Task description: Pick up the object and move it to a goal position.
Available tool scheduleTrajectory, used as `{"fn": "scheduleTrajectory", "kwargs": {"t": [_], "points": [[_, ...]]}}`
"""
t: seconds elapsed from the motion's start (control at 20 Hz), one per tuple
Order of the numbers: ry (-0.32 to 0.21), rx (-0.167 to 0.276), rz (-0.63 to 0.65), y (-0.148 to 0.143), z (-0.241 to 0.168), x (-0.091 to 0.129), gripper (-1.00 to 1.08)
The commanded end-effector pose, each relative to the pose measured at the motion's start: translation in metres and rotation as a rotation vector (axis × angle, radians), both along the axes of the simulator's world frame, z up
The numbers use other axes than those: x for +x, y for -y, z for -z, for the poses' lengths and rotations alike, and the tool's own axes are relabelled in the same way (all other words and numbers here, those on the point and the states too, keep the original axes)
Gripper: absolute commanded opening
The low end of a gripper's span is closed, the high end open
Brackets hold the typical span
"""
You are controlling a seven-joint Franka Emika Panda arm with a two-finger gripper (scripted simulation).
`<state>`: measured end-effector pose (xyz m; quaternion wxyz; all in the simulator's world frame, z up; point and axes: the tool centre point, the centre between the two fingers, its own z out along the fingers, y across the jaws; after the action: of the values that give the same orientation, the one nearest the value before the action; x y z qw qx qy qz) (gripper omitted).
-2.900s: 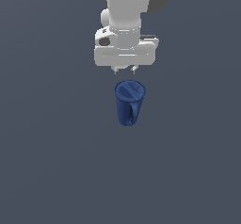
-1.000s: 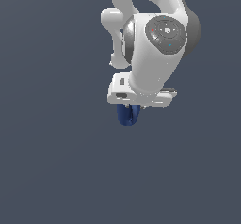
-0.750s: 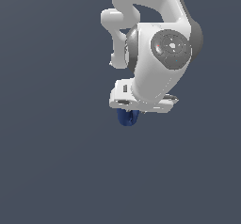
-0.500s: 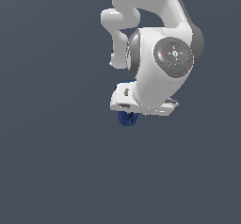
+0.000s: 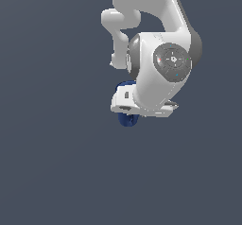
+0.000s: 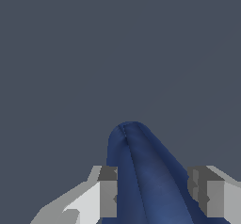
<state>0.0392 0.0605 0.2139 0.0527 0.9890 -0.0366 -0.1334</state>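
Observation:
The object (image 6: 146, 176) is a dark blue mug that fills the space between my two fingers in the wrist view, its rounded end pointing away from the camera. My gripper (image 6: 153, 192) is shut on it, with one finger (image 6: 108, 192) on each side. In the exterior view only small dark blue parts of the object (image 5: 126, 119) show under and behind the white hand (image 5: 142, 107); the fingers themselves are hidden by the arm's body. The handle is not visible.
The white arm (image 5: 160, 54) takes up the upper middle of the exterior view. Around it there is only a uniform dark grey-blue ground (image 5: 56, 172).
The arm has swung toward the camera and now covers most of the object; less of the blue mug shows than earlier. Earlier, the gripper stood above the free-standing mug.

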Motion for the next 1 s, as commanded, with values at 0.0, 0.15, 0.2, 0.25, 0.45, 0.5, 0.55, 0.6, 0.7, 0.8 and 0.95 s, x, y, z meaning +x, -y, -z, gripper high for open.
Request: {"fn": "scheduleTrajectory", "kwargs": {"t": [0.0, 0.15, 0.2, 0.25, 0.45, 0.5, 0.55, 0.6, 0.7, 0.8, 0.95], "points": [[-0.001, 0.000, 0.000, 0.0008, 0.0082, -0.0024, 0.28], [-0.001, 0.000, 0.000, 0.0014, 0.0153, -0.0048, 0.28], [-0.001, -0.001, 0.001, 0.0017, 0.0169, -0.0051, 0.28], [-0.001, -0.001, 0.001, 0.0018, 0.0177, -0.0054, 0.28], [-0.001, -0.001, 0.001, 0.0018, 0.0179, -0.0055, -1.00], [-0.001, -0.001, 0.001, 0.0018, 0.0179, -0.0055, -1.00], [-0.001, -0.001, 0.001, 0.0018, 0.0179, -0.0055, -1.00], [-0.001, -0.001, 0.001, 0.0018, 0.0179, -0.0055, -1.00], [-0.001, -0.001, 0.001, 0.0018, 0.0179, -0.0055, -1.00], [-0.001, -0.001, 0.001, 0.0018, 0.0179, -0.0055, -1.00], [0.002, 0.000, -0.001, 0.0013, 0.0171, -0.0049, -1.00]]}}
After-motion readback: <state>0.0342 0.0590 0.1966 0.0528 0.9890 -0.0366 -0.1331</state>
